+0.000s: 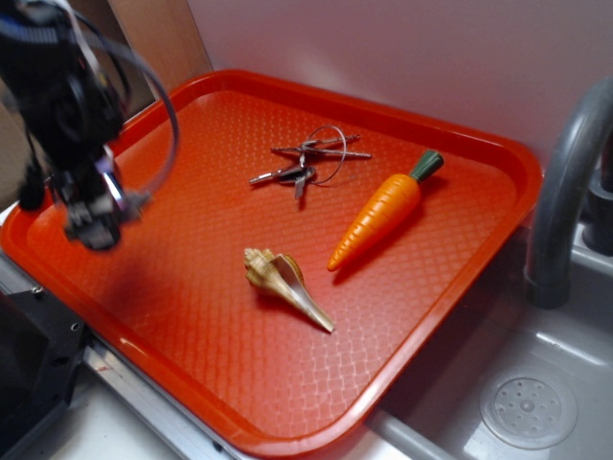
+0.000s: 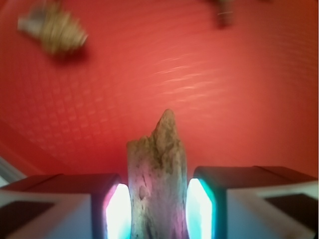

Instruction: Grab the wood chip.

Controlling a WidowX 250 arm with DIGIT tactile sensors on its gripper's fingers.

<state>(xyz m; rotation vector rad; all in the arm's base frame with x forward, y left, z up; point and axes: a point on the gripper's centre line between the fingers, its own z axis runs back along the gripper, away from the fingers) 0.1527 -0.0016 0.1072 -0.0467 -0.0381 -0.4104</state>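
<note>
The wood chip (image 2: 157, 179) is held between the two fingers (image 2: 202, 209) of the gripper (image 2: 158, 211), as seen in the wrist view: one pad is pressed to each of its long sides, and its pointed, jagged tip juts out past the fingertips. The fingers are drawn narrow, with only the chip's width between them. Beyond the tip, the red tray (image 2: 199, 74) is seen, blurred. Off to the far left ahead of the fingers, the shell (image 2: 55, 30) is made out, well apart from the chip.

In the exterior view the gripper (image 1: 94, 216) is seen blurred above the tray's (image 1: 239, 383) left end, and the chip cannot be made out there. The shell (image 1: 283, 283) lies near the tray's middle, well apart from the fingers; the carrot (image 1: 383, 209) and the keys (image 1: 308, 161) lie farther off still.
</note>
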